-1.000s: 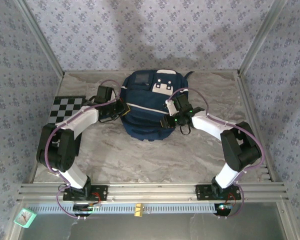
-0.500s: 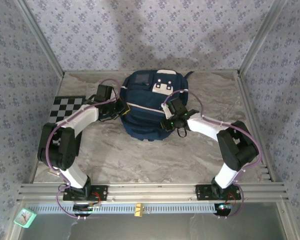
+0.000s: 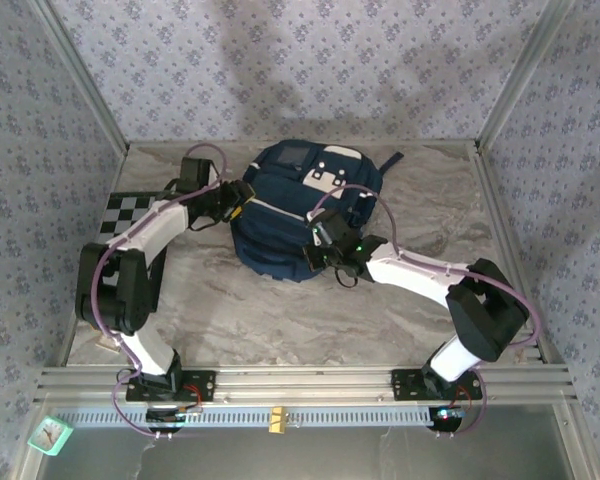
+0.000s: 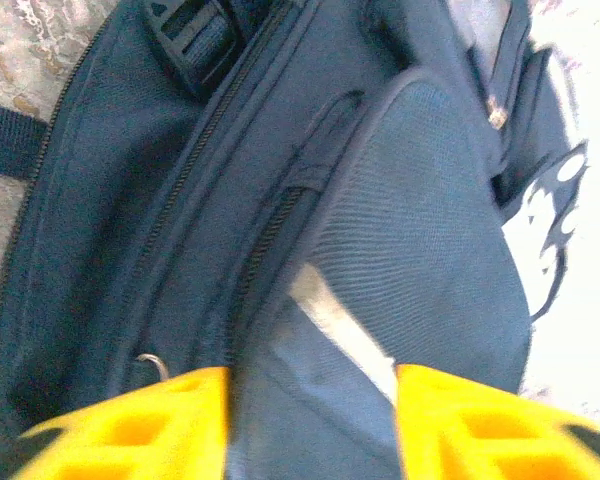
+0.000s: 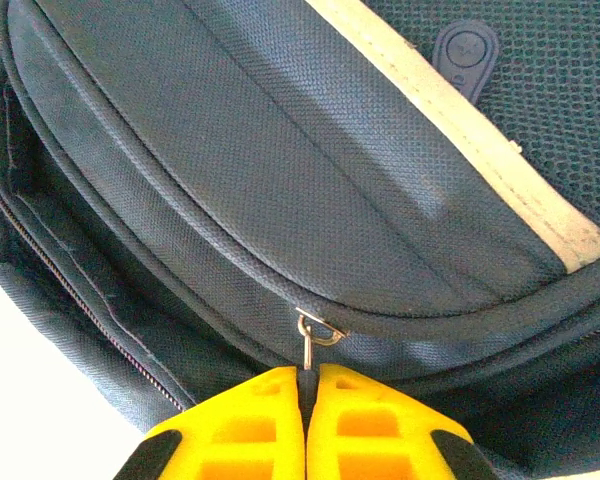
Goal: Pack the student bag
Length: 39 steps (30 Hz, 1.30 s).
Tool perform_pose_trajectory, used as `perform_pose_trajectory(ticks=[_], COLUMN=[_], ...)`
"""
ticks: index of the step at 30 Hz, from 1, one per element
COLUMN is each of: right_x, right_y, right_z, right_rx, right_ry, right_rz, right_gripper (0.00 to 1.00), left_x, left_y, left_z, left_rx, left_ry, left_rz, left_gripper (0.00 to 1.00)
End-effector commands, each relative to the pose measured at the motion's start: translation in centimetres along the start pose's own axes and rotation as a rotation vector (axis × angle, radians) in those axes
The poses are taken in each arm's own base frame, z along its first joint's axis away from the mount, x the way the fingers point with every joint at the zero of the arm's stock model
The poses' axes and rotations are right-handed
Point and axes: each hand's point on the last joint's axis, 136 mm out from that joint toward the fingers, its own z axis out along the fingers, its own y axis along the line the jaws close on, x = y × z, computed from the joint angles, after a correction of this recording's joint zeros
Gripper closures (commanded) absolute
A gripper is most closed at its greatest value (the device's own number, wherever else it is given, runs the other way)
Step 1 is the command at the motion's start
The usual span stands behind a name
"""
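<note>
Right wrist view: my right gripper pinches shut on the small metal zipper pull of the large navy-blue fabric backpack.

The backpack lies on the grey marbled table, toward its far edge. My left gripper stands part-open against its side, holding nothing. The cloth looks soft and slack, likely to bunch and drag, so I judge the stiff pull the right hold, with the fabric beside the zip pinned.
</note>
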Motion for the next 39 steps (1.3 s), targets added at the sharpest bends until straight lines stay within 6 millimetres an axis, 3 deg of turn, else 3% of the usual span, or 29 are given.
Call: perform_pose_trajectory(ticks=[1, 7, 10, 14, 20, 26, 31, 39], right_x=[-0.3, 0.0, 0.0, 0.0, -0.3, -0.2, -0.2, -1.1], right_y=[0.0, -0.2, -0.3, -0.4, -0.5, -1.1, -3.4, -9.9], right_z=[-0.4, 0.0, 0.0, 0.1, 0.2, 0.2, -0.9, -3.3], right_rx=[0.004, 0.019, 0.025, 0.03, 0.036, 0.062, 0.173, 0.387], right_ry=[-0.031, -0.017, -0.024, -0.024, -0.031, -0.031, -0.033, -0.055], right_rz=[0.063, 0.064, 0.065, 0.07, 0.068, 0.069, 0.057, 0.082], right_gripper=[1.0, 1.0, 1.0, 1.0, 1.0, 1.0, 1.0, 1.0], left_x=[2.1, 8.4, 10.6, 11.9, 12.8, 12.1, 10.9, 9.7], left_y=[-2.2, -4.9, -5.5, -5.5, -4.3, -3.5, -1.9, -1.0], left_z=[-2.2, -1.0, 0.1, 2.0, 4.8, 6.0, 4.8, 2.0], left_rx=[0.076, 0.158, 0.145, 0.128, 0.067, 0.017, -0.07, -0.056], left_ry=[-0.032, 0.002, -0.012, 0.006, 0.002, -0.051, -0.118, -0.139], left_rz=[-0.06, -0.182, -0.226, -0.283, -0.359, -0.366, -0.302, -0.289], left_gripper=[0.39, 0.34, 0.36, 0.39, 0.54, 0.75, 0.99, 1.0])
